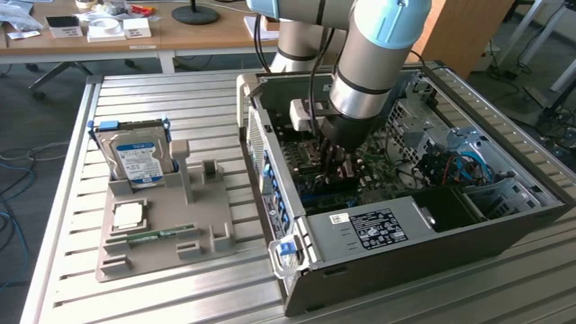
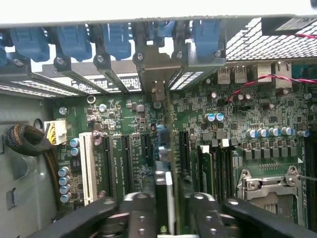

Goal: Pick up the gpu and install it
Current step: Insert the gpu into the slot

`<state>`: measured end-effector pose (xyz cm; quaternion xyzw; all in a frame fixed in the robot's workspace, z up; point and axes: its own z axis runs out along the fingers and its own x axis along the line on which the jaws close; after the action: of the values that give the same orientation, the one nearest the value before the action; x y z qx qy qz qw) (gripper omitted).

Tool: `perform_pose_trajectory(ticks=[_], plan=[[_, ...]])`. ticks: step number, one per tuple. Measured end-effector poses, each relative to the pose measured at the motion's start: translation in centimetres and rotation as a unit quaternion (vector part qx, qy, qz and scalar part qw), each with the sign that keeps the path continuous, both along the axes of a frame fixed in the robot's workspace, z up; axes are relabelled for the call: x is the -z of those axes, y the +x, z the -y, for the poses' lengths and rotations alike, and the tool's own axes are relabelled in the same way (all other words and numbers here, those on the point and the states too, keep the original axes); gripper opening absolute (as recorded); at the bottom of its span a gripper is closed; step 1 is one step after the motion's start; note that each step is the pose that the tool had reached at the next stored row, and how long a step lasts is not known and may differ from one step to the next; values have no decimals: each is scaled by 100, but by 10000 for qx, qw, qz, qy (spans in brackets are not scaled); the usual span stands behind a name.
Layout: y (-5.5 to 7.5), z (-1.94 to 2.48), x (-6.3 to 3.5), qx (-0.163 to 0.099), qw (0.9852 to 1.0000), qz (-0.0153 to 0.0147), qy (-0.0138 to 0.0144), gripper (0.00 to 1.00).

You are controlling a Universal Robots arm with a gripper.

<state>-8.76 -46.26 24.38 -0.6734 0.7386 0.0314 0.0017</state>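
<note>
The gpu (image 2: 163, 163) stands on edge in a motherboard (image 2: 124, 129) slot inside the case (image 1: 405, 256), its bracket against the case's rear wall, with my gripper (image 2: 166, 208) straddling its top edge, fingers (image 2: 141, 210) slightly apart.

even daylight, soft shadows; wrist view foreground blurred

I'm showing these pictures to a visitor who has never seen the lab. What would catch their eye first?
First, the big robot arm reaching down into the open computer case, with its gripper low over the green motherboard. In the wrist view, the gpu stands on edge between the gripper's fingers, lined up with the row of slots. On the exterior view's left, a grey tray holds a hard drive upright.
</note>
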Motion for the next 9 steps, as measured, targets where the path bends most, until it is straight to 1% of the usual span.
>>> perform_pose_trajectory(ticks=[1, 3, 5, 6, 9], plan=[[1, 1, -4, -1, 10000, -1, -5, 33], [3, 3, -7, -4, 10000, -3, -9, 45], [3, 3, -7, -4, 10000, -3, -9, 45], [3, 2, -7, -4, 10000, -3, -8, 52], [3, 3, -7, -4, 10000, -3, -9, 52]])
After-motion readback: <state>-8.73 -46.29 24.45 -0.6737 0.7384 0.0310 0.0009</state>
